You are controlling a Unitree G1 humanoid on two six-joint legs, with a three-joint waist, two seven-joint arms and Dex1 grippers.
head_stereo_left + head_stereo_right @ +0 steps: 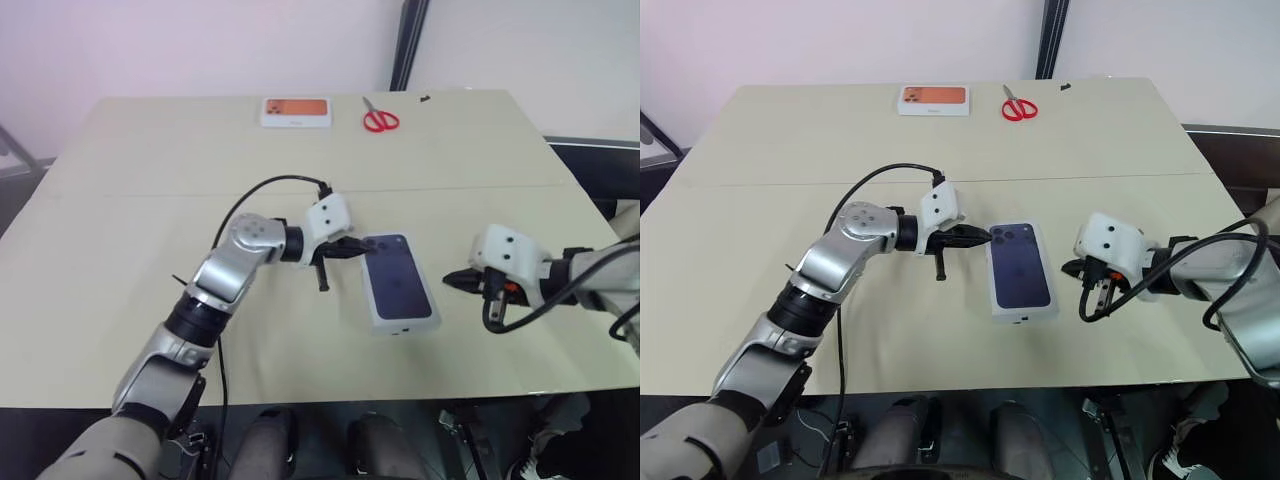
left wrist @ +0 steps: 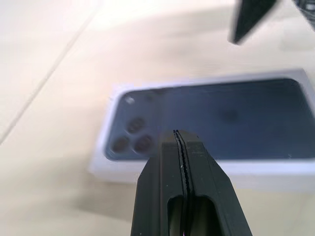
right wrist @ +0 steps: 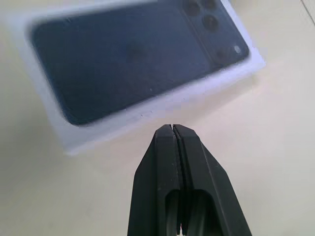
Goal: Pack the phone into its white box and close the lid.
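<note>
We are working over a pale cream table (image 1: 120, 300) against a plain wall, an orange-printed box (image 1: 295, 111) and red scissors (image 1: 380, 120) lying at the far edge. Our left gripper (image 1: 352, 250), fingers pressed together, is hovering at the closed white box, which has a phone printed on its lid; a nudge could be tipping it. Our right gripper (image 1: 458, 281), also closed, is waiting beside.

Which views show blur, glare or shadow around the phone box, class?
Left wrist view: the left hand is sharp, while the printed phone and white box behind it are soft. Right wrist view: the box edge is smeared. Left eye view: faint shadows lie on the table.
</note>
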